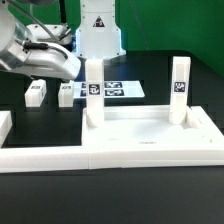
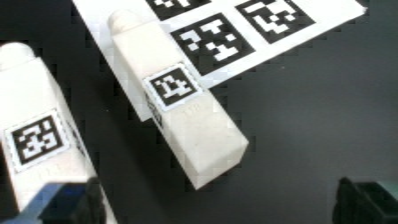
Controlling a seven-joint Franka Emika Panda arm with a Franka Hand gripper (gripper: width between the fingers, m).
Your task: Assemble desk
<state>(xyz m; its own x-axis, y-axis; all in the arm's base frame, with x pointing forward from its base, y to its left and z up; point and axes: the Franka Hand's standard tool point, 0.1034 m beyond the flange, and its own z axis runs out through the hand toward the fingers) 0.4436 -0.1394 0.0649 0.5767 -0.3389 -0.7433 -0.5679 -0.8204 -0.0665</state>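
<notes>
- The pincer (image 2: pixel 214 200) hangs wide open with nothing in it. It is centred over a loose leg block (image 2: pixel 183 108), likely lining up a grasp across the block's narrow sides.
- That block and a second loose leg block (image 2: pixel 32 125) lie flat at the far left in the exterior view, just beside the marker board (image 1: pixel 118 89).
- The desk tray (image 1: pixel 150 135) sits near on the tabletop (image 1: pixel 150 205), seemingly butted against the border rail (image 1: pixel 40 158), probably to brace it.
- The left upright leg (image 1: pixel 93 95) and right upright leg (image 1: pixel 179 92) stand at its far corners, so 2 remain.

Matt black plastic tabletop (image 1: pixel 140 130)
</notes>
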